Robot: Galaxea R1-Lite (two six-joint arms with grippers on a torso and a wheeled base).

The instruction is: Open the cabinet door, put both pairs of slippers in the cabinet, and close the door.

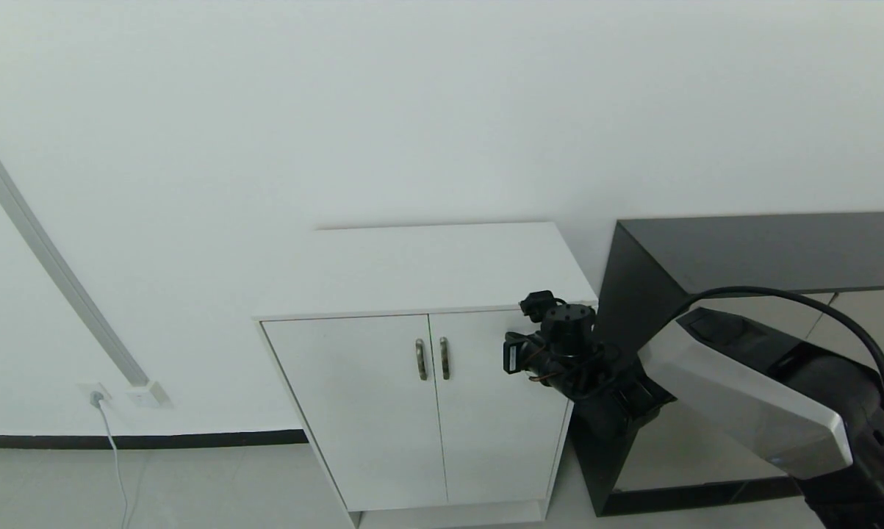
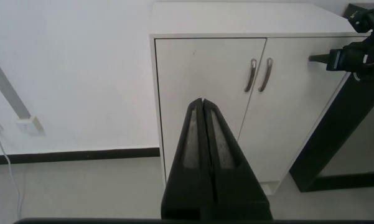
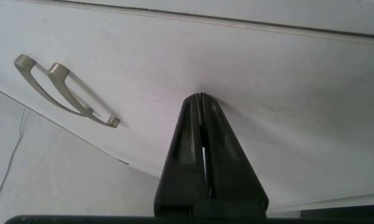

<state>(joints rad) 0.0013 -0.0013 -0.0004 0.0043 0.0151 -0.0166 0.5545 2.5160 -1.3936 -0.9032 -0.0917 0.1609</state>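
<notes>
Cabinet (image 1: 427, 272) sits against the wall with both doors closed, handles (image 1: 421, 359) side by side in the middle. Right claw (image 3: 202, 99) is pinched shut, nothing in it, tips close to the right door (image 1: 500, 441), off beside the handles. Left claw (image 2: 202, 102) is also shut and empty, well back from the cabinet.

The right arm (image 1: 838, 389) is black with a white angular cover (image 1: 743, 400); a black cable (image 1: 772, 291) arches over it.

You had a cabinet (image 1: 427, 268) in smooth matt white board. Its handles (image 1: 421, 359) looked brushed metal; the neighbouring black unit (image 1: 765, 250) was matt.
</notes>
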